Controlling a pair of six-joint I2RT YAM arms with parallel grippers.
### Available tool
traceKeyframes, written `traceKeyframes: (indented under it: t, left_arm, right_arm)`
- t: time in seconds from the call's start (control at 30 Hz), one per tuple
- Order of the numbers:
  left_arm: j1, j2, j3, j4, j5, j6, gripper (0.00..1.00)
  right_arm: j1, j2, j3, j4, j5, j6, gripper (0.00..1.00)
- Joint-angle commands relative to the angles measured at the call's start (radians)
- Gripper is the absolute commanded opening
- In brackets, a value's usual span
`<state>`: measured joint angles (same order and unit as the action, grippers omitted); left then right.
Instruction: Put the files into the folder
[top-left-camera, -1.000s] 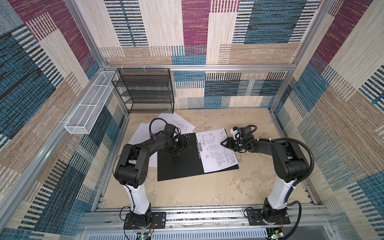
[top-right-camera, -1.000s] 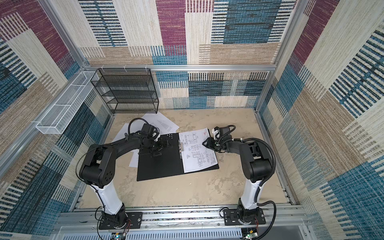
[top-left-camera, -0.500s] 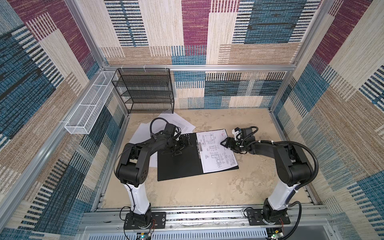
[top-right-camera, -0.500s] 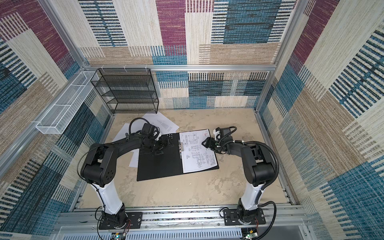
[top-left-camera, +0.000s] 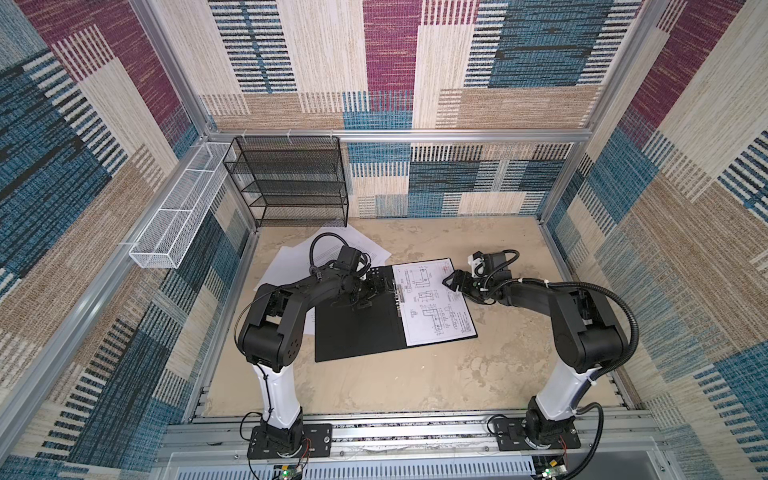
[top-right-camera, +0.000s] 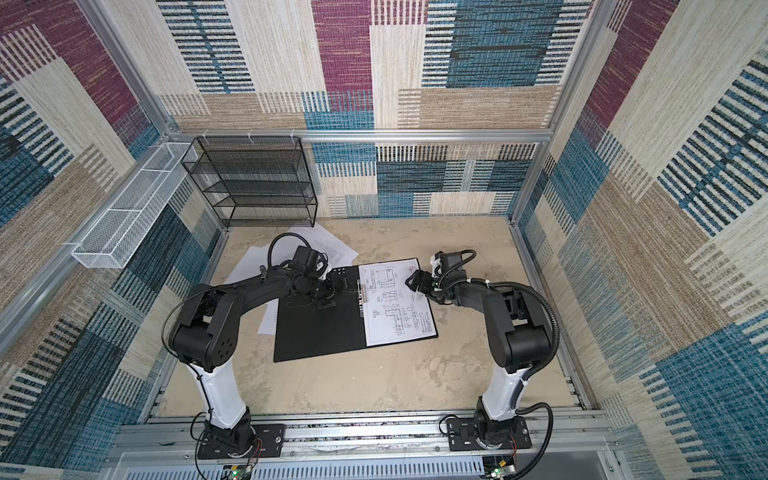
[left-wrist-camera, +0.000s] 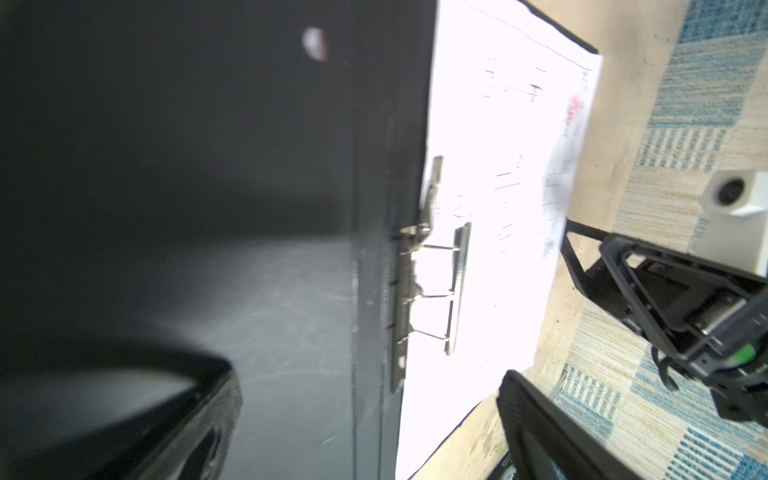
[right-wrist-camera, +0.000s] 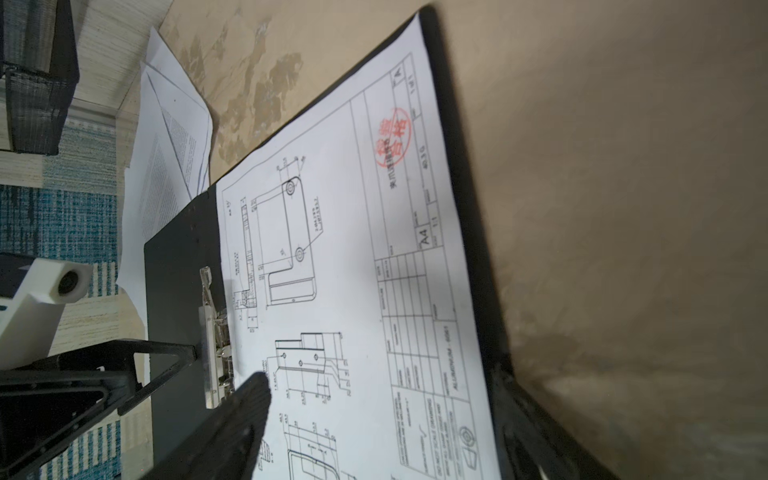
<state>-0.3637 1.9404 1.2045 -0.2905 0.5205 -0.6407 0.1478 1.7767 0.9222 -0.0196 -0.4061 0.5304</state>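
Barely anything has shifted since a second ago: the left arm has moved a little to the right, and the right gripper (top-left-camera: 449, 281) has spread its jaws wider. It hangs low at the right edge of the drawing sheet (top-left-camera: 436, 307), toward the back, jaws well apart and nothing between them. Seen from its wrist, one finger (right-wrist-camera: 249, 409) is over the printed area. Its mate is out past the folder's edge, above the bare table (top-left-camera: 415, 374); whether either touches down I cannot tell.

The sheet lies flat on the right half of the folder (top-left-camera: 357, 332), which is spread open, black inside up, mid-table. The metal clip (top-left-camera: 397, 291) runs along the spine at the sheet's left edge.

The left gripper (top-left-camera: 373, 291) is over the folder's left half near the clip, jaws spread wide, gripping nothing.

The remaining files (top-left-camera: 286, 266) lie loose on the table by the folder's far left corner, partly under the left arm, in front of the black mesh rack (top-left-camera: 291, 183).
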Motion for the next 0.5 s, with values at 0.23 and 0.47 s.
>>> traceKeyframes:
  t: [0.23, 0.47]
  left_arm:
    - [-0.122, 0.135, 0.061, -0.148, -0.080, -0.020, 1.00]
    - [-0.173, 0.185, 0.131, -0.142, -0.064, -0.045, 1.00]
  right_arm:
    - [-0.096, -0.122, -0.025, -0.143, 0.196, 0.009, 0.96]
    - [-0.096, -0.168, -0.001, -0.162, 0.195, -0.016, 0.99]
